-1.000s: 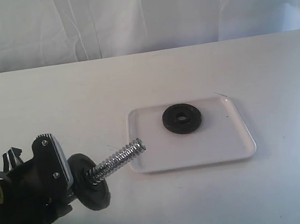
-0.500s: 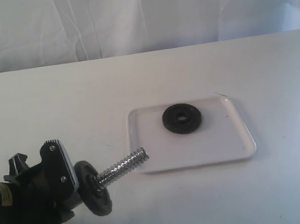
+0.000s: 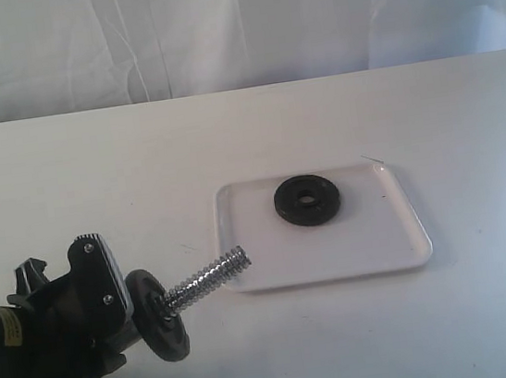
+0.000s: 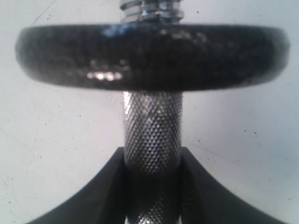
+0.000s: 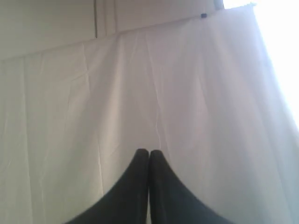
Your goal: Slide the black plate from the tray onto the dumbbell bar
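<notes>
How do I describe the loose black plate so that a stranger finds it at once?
Find the white tray on the table. The black plate lies flat in its far half. The other black disc stands on edge on the chrome bar, outside the tray.

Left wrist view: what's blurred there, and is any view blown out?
Left wrist view: the mounted disc is soft with glints, the knurled dumbbell bar sharper. Right wrist view: the cloth blows out at one corner. Exterior view: even light, slightly soft.
</notes>
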`<state>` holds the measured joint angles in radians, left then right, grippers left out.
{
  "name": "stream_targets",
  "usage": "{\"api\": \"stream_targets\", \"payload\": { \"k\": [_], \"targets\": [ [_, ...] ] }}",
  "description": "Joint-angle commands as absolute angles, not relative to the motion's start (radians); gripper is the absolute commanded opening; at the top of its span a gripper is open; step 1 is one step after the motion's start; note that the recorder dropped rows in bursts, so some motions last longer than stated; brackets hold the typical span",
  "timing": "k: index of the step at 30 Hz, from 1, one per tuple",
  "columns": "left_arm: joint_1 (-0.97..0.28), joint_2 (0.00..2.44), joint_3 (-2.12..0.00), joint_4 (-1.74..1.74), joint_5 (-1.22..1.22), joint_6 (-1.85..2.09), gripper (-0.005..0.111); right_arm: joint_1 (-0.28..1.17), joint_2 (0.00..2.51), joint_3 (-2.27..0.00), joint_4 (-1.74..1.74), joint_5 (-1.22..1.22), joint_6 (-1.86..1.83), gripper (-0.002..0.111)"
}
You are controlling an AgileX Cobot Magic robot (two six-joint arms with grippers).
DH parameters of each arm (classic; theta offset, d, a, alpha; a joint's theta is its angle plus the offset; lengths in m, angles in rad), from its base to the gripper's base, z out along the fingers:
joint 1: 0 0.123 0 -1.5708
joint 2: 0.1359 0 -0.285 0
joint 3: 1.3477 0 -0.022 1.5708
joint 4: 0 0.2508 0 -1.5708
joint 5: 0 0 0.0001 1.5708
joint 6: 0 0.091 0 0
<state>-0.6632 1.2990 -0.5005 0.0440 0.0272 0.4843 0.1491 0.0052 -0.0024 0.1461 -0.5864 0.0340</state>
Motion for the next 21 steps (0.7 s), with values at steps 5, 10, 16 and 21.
{"api": "stream_targets", "payload": {
  "k": [5, 10, 16, 21],
  "targets": [
    [-0.671, 1.267, -0.531, 0.030, -0.104, 0.474, 0.000, 0.151, 0.203, -0.102, 0.507, -0.518, 0.060, 0.000],
    [-0.671, 1.267, -0.531, 0.030, -0.104, 0.474, 0.000, 0.153, 0.480, -0.310, 0.398, -0.328, 0.058, 0.000],
    [-0.671, 1.267, -0.531, 0.030, -0.104, 0.474, 0.000, 0.215, 0.806, -0.610, 0.166, -0.098, 0.028, 0.000],
    [-0.671, 1.267, -0.531, 0.030, -0.104, 0.474, 0.000, 0.269, 1.056, -0.837, 0.067, 0.202, 0.020, 0.000]
  ]
}}
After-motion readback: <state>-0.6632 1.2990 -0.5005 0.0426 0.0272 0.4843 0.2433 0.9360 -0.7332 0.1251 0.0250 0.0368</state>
